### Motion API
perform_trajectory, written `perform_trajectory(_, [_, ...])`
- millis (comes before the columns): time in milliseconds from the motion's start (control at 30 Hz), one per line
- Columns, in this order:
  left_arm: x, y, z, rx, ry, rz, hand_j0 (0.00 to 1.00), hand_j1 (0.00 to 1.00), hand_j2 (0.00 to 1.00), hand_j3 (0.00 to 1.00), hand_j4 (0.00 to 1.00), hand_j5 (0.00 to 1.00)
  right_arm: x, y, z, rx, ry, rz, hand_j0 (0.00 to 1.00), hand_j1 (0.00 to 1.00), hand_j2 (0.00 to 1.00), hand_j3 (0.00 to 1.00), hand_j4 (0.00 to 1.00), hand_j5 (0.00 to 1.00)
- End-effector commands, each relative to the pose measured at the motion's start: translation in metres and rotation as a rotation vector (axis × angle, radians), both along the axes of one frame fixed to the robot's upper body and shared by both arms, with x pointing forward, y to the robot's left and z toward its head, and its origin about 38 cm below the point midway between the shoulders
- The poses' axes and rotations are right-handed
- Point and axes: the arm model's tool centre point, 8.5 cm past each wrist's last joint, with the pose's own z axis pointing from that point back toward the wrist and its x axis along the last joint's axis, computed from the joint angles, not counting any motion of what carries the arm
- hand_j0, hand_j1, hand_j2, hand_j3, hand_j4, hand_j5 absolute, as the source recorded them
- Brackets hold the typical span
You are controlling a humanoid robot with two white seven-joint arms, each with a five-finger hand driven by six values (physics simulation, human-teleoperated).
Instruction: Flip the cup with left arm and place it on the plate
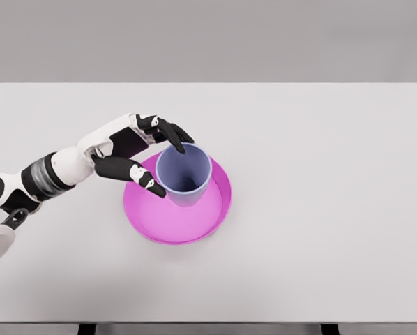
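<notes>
Left hand (147,155) spread around the upright cup (184,174) on the plate (194,227); light, stiff, likely slippery (best gripped mid-wall).

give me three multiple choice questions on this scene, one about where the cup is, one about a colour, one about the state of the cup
1. Where does the cup stand?
A. on the plate
B. on the bare table at the right edge
C. on the floor

2. What colour is the plate?
A. green
B. magenta pink
C. black

3. How is the cup oriented?
A. lying on its side
B. mouth down
C. upright with its mouth open upward

Answers:
1. A, the cup's base sits inside the plate.
2. B, the plate is bright magenta against the white table.
3. C, the head view looks down into the cup's hollow interior, with the left hand beside it and its fingers around the rim.
</notes>
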Motion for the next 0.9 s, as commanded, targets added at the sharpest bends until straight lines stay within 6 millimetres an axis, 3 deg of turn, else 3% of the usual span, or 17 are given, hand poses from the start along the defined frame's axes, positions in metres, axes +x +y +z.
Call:
perform_trajectory(0, [0.006,0.005,-0.009,0.013,0.046,0.024,0.53,0.53,0.53,0.53,0.53,0.53,0.000,0.000,0.000,0.000,0.000,0.000,1.00,1.00,1.00,1.00,1.00,1.00])
perform_trajectory(367, [0.019,0.006,-0.035,0.034,0.092,0.074,0.53,0.53,0.53,0.53,0.53,0.53,0.000,0.000,0.000,0.000,0.000,0.000,1.00,1.00,1.00,1.00,1.00,1.00])
perform_trajectory(567, [0.021,-0.010,-0.047,0.024,0.113,0.059,0.53,0.53,0.53,0.53,0.53,0.53,0.000,0.000,0.000,0.000,0.000,0.000,1.00,1.00,1.00,1.00,1.00,1.00])
perform_trajectory(867, [0.030,0.007,-0.067,0.074,0.150,0.119,0.53,0.53,0.53,0.53,0.53,0.53,0.000,0.000,0.000,0.000,0.000,0.000,1.00,1.00,1.00,1.00,1.00,1.00])
